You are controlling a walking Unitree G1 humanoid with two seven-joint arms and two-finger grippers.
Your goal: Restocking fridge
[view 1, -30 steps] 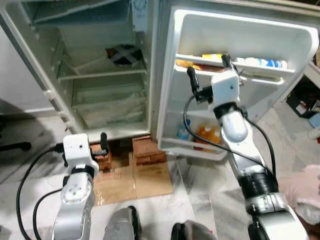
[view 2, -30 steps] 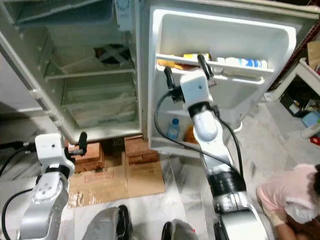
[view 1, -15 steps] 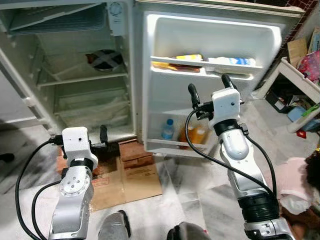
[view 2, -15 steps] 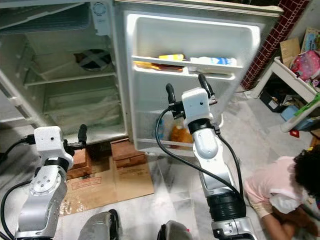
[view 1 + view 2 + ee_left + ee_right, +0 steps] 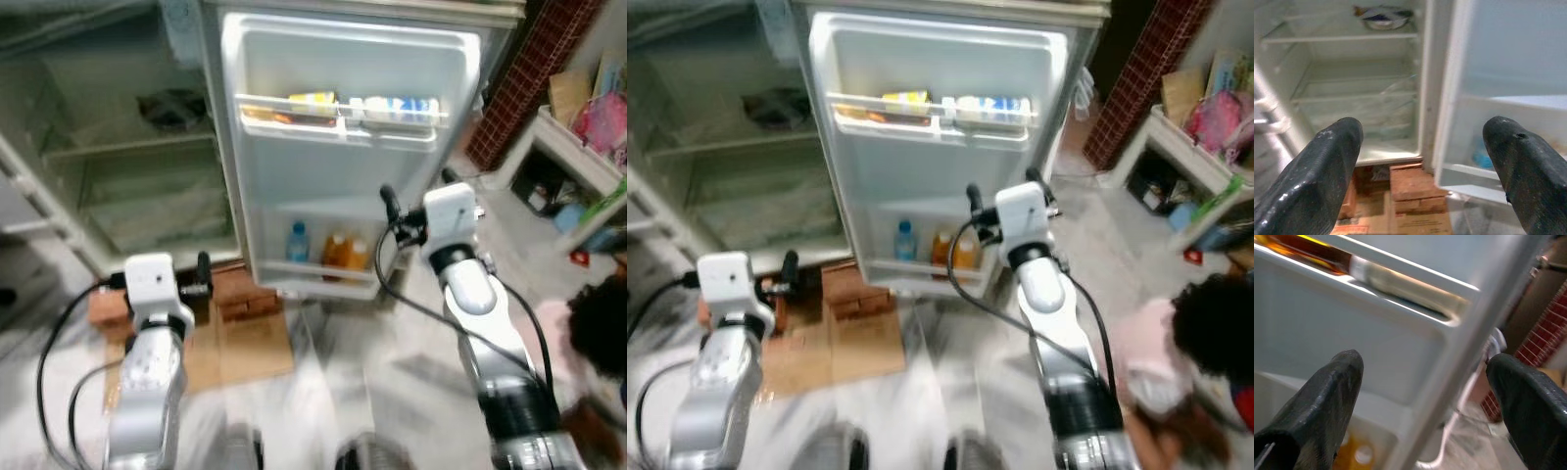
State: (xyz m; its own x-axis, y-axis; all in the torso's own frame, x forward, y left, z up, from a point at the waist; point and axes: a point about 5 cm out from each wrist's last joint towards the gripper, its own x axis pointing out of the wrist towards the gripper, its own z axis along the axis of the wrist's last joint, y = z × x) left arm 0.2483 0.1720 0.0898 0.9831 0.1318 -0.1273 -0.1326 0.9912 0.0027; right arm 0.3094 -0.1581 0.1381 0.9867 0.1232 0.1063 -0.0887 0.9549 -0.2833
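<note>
The fridge stands open, its main compartment (image 5: 137, 196) holding little but a dark dish (image 5: 1383, 14) on the upper shelf. The door (image 5: 333, 166) swings out in front of me. Its top rack carries bottles and packs lying on their sides (image 5: 338, 106). The bottom rack holds a blue-capped water bottle (image 5: 298, 242) and orange bottles (image 5: 345, 253). My right gripper (image 5: 416, 191) is open and empty, level with the door's free edge. My left gripper (image 5: 1425, 132) is open and empty, low before the fridge's base.
Red bricks (image 5: 235, 292) prop up the fridge, with flattened cardboard (image 5: 250, 343) on the marble floor in front. A person in pink (image 5: 1146, 362) crouches at my right. A white stand with clutter (image 5: 578, 147) and a red brick wall (image 5: 509, 78) lie beyond.
The camera has pulled back and turned, so the fridge looks smaller and the picture is blurred. My right gripper now sits lower, by the door's free edge. Both grippers stay open.
</note>
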